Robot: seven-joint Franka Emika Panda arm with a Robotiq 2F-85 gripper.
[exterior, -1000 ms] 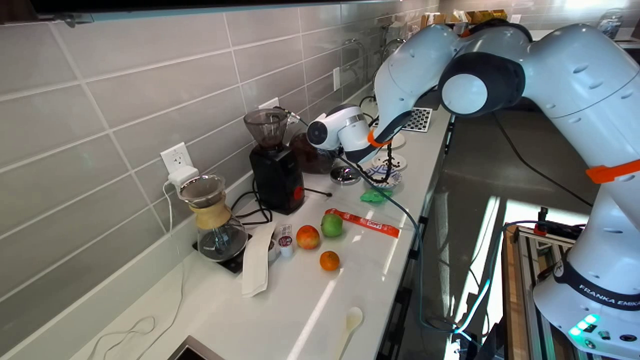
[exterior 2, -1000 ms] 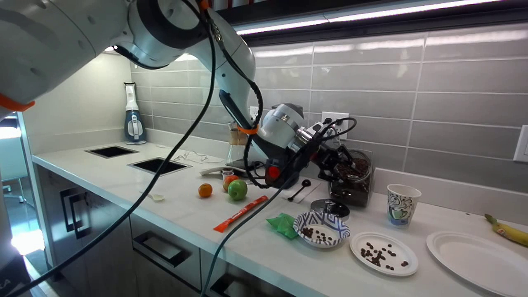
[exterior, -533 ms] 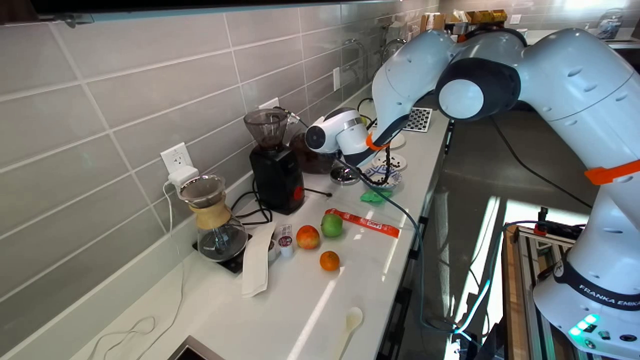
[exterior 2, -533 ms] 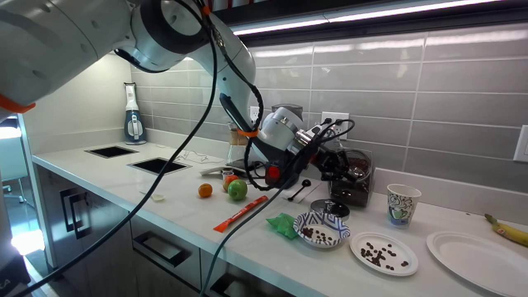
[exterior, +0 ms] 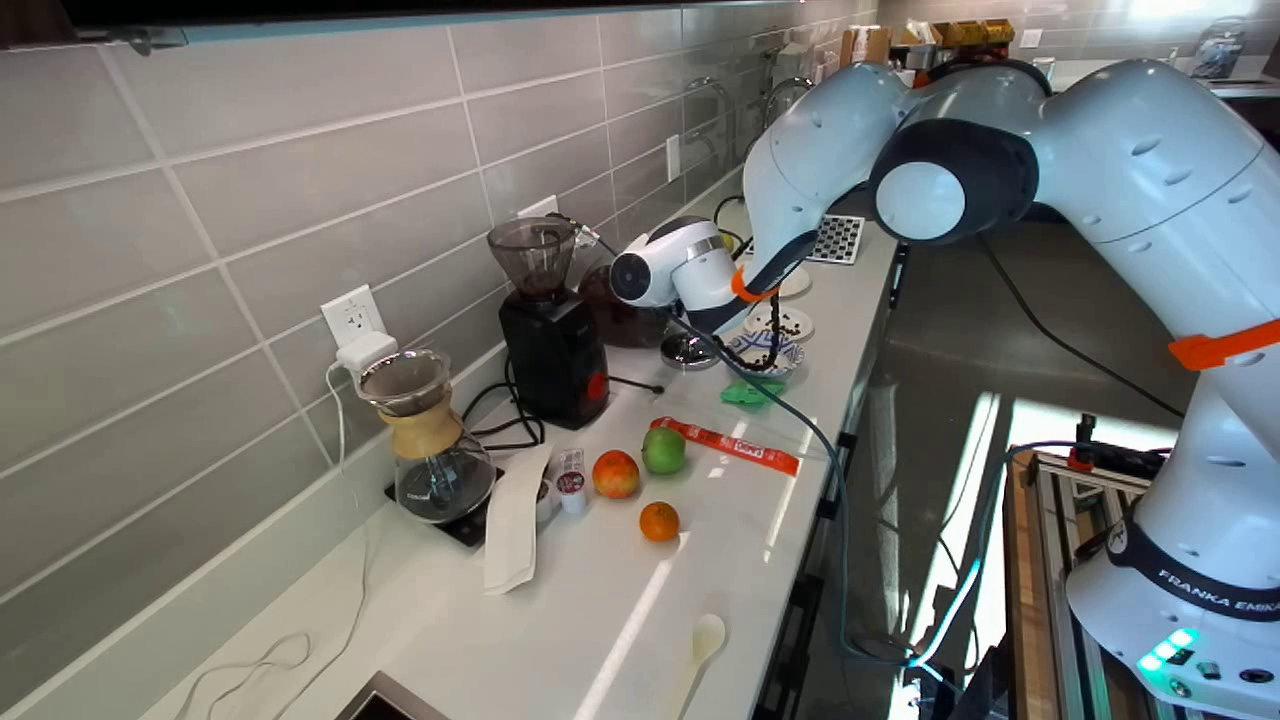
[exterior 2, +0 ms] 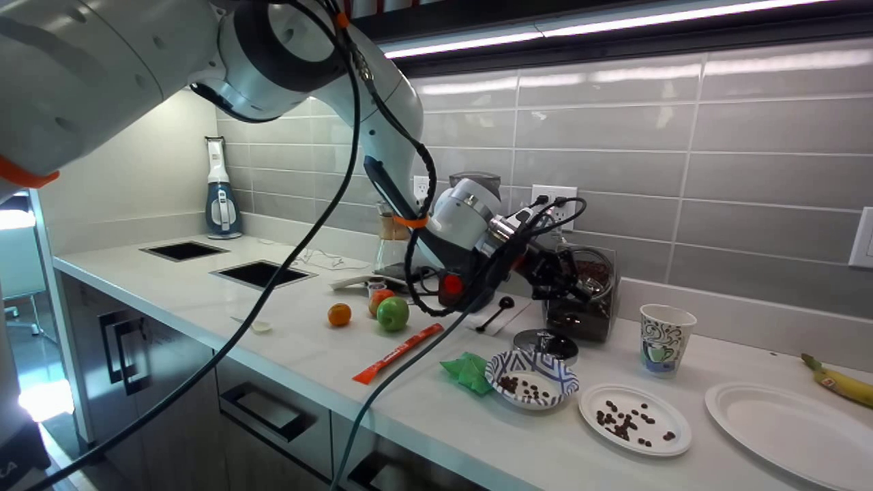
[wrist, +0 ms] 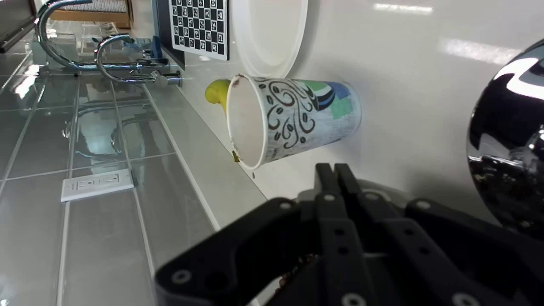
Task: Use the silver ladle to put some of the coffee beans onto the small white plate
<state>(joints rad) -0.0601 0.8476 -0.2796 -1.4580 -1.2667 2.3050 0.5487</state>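
At the bean jar point(exterior 2: 592, 322), the hand point(wrist: 333, 171) has dipped slightly, fingers point(wrist: 327, 187) together, no ladle discernible between them; probably readying a scoop for the small plate point(exterior 2: 668, 412)

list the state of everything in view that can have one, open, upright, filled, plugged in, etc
gripper, shut; unclear whether it holds anything
small white plate, coffee beans scattered on it
patterned bowl, some beans inside
glass jar, open, beans inside
silver lid, off the jar
paper cup, upright
glass carafe, upright
white adapter, plugged in
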